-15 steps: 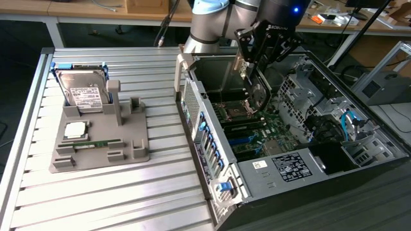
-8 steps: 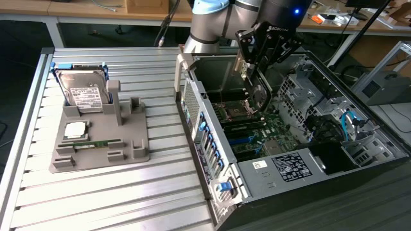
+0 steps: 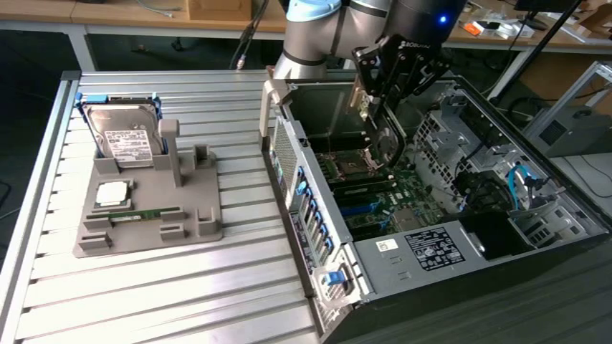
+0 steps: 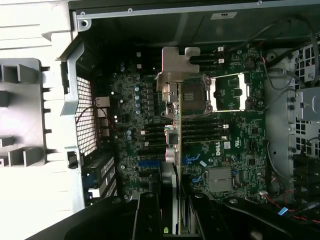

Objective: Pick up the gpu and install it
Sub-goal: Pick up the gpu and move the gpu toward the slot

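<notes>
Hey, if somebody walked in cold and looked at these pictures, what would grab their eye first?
First, the open computer case on the exterior view's right, with the arm's claw reaching into it, shut on the gpu, which hangs edge-down above the motherboard. Next, the grey holder on the exterior view's left, with a hard drive standing upright in it.

Ribbed bare metal with a dull sheen is being shown by the desk (image 3: 143,287). Matt grey plastic is being shown by the holder (image 3: 199,218). Silvery metal is being displayed on the bracket of the gpu (image 4: 172,107), matt black on the hand (image 4: 175,202).
</notes>
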